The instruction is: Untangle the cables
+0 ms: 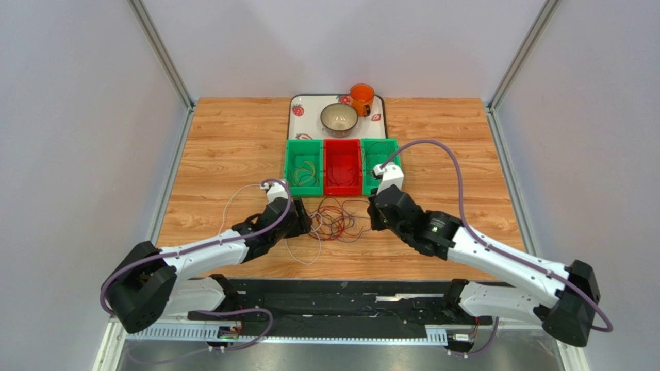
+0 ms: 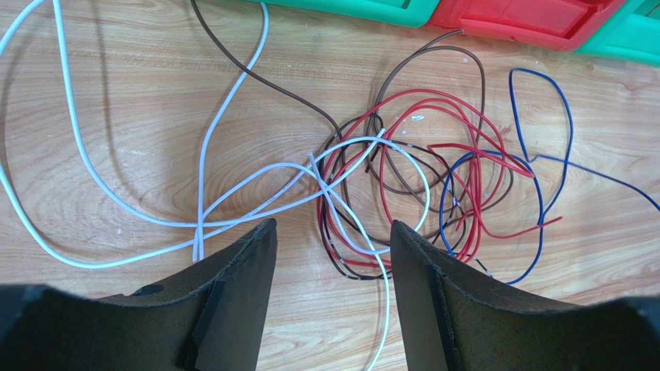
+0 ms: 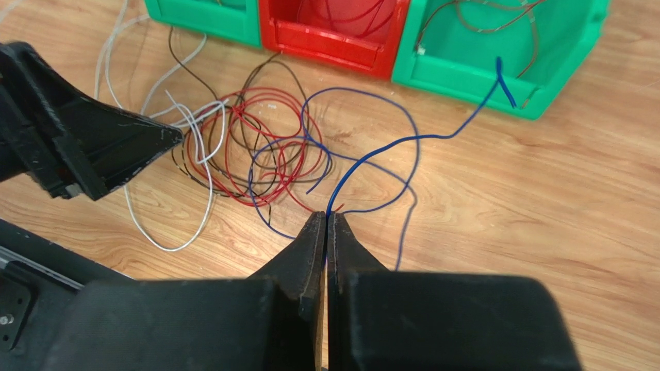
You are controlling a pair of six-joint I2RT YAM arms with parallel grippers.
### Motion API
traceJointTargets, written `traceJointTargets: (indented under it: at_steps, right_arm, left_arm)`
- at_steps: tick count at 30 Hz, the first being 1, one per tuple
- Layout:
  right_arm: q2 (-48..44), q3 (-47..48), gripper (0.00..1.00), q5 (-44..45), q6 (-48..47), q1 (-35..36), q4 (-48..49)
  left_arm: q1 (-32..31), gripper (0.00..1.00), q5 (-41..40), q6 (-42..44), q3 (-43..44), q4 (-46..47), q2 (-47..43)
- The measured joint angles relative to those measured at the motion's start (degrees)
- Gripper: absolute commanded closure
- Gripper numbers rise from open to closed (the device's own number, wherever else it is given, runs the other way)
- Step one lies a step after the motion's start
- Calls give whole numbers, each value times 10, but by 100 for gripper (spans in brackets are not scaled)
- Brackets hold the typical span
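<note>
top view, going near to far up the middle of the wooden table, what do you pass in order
cables in a tangle → red bin → bowl standing on the tray

No text, label, brand, number or sign could be read in any view. The white rectangular tray [image 1: 310, 101] bore only small red strawberry pictures, without legible lettering.
</note>
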Motion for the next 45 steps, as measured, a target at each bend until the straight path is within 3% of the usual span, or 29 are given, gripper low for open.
traceJointTargets:
  at_steps: [6,10,11,14,24,31,45]
  right_arm:
    - [118,14,100,-1,9,-5,4]
    - [177,24,68,-5,17,-15,1]
    - [185,25,49,-8,21,-17,1]
    - [202,25,34,-36,27,-31,-2]
    - [194,25,34,-74,11,-50,-28]
    - [192,17,49,-99,47,-89,-30]
    - [356,105,54,-151,146,-94,-32]
  left_arm:
    - [0,36,1,2,0,0,0]
    - [0,36,2,2,0,0,0]
    - [0,36,2,2,0,0,0]
    - [0,36,2,2,0,0,0]
    - [0,36,2,3,0,0,0]
    - [0,37,2,3,0,0,6]
    - [0,37,2,4,0,0,8]
